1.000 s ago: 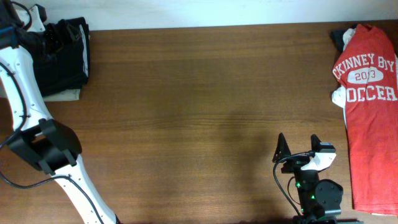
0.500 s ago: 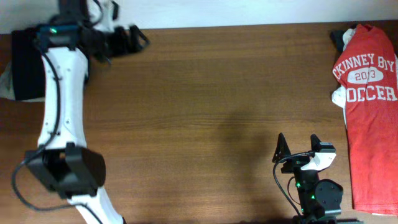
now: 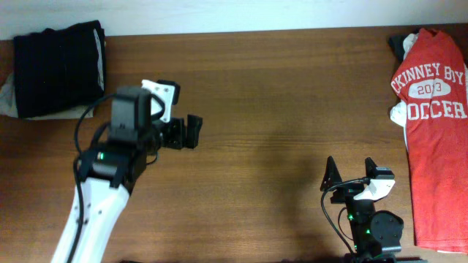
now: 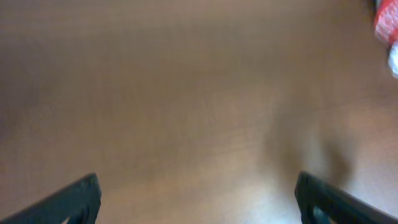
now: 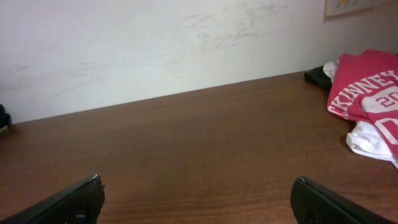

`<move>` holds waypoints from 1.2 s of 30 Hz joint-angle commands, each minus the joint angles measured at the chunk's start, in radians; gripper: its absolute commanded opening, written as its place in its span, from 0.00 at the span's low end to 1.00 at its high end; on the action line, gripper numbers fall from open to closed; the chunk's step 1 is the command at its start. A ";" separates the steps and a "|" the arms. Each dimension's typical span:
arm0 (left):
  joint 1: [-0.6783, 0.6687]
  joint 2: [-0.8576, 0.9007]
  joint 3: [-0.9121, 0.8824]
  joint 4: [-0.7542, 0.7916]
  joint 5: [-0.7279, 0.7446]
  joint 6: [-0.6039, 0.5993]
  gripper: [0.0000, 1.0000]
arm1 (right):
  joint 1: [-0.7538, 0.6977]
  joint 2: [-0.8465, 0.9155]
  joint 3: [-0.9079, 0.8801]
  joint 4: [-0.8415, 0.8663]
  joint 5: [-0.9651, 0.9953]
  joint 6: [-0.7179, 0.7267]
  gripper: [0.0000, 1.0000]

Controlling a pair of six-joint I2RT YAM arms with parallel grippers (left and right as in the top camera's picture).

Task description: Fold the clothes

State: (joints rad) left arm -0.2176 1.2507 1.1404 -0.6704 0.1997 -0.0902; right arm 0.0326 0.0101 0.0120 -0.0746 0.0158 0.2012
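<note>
A white wall [image 5: 155, 50] backs the brown wooden tabletop [image 3: 278, 88]. The folded matte black fabric garment [image 3: 58, 69] sits in the far left corner on a khaki-grey garment [image 3: 6, 95]. It is well apart from the left tool [image 3: 192, 133], whose fingers are spread wide and empty. The red white-lettered T-shirt [image 3: 436, 131] lies along the right edge near the right tool [image 3: 349, 168], which is also wide open and holds nothing.

Overhead top-down, wrists low, red T-shirt [image 3: 437, 146] shared
</note>
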 commanded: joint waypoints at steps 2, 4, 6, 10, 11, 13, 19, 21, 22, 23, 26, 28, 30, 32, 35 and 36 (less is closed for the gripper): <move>0.043 -0.267 -0.332 0.242 -0.014 0.016 0.99 | 0.006 -0.007 -0.006 -0.005 -0.005 -0.010 0.99; 0.084 -0.484 -0.511 0.303 -0.014 0.016 0.99 | 0.006 -0.007 -0.006 -0.005 -0.005 -0.010 0.99; 0.148 -0.663 -0.644 0.354 -0.014 0.016 0.99 | 0.006 -0.007 -0.006 -0.005 -0.005 -0.010 0.99; 0.260 -0.926 -0.853 0.466 -0.018 0.016 0.99 | 0.006 -0.007 -0.006 -0.005 -0.005 -0.010 0.99; 0.272 -0.969 -0.902 0.510 -0.027 0.016 0.99 | 0.006 -0.007 -0.006 -0.005 -0.005 -0.010 0.99; 0.280 -1.043 -1.001 0.624 -0.050 0.016 0.99 | 0.006 -0.007 -0.006 -0.005 -0.005 -0.010 0.99; 0.333 -1.248 -1.122 0.717 -0.066 0.015 0.99 | 0.006 -0.007 -0.006 -0.005 -0.005 -0.010 0.99; 0.341 -1.246 -1.128 0.730 -0.067 0.016 0.99 | 0.006 -0.007 -0.006 -0.005 -0.005 -0.010 0.99; 0.348 -1.246 -1.132 0.727 -0.067 0.016 0.99 | 0.006 -0.007 -0.006 -0.005 -0.005 -0.010 0.99; 0.352 -1.246 -1.132 0.711 -0.070 0.016 0.99 | 0.006 -0.007 -0.006 -0.005 -0.005 -0.010 0.99; 0.352 -1.246 -1.132 0.592 -0.146 0.016 0.99 | 0.006 -0.007 -0.006 -0.005 -0.005 -0.010 0.99; 0.352 -1.247 -1.132 0.594 -0.148 0.016 0.99 | 0.006 -0.007 -0.006 -0.005 -0.005 -0.010 0.99; 0.352 -1.246 -1.132 0.594 -0.148 0.016 0.99 | 0.006 -0.007 -0.006 -0.005 -0.005 -0.010 0.99; 0.352 -1.246 -1.132 0.594 -0.148 0.016 0.99 | 0.006 -0.007 -0.006 -0.005 -0.005 -0.010 0.99; 0.352 -1.246 -1.132 0.594 -0.148 0.016 0.99 | 0.006 -0.007 -0.006 -0.005 -0.005 -0.010 0.99; 0.352 -1.246 -1.132 0.594 -0.148 0.016 0.99 | 0.006 -0.007 -0.006 -0.005 -0.005 -0.010 0.99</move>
State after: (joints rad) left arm 0.1280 0.0109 0.0151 -0.0734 0.0696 -0.0898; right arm 0.0334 0.0101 0.0120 -0.0746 0.0124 0.2016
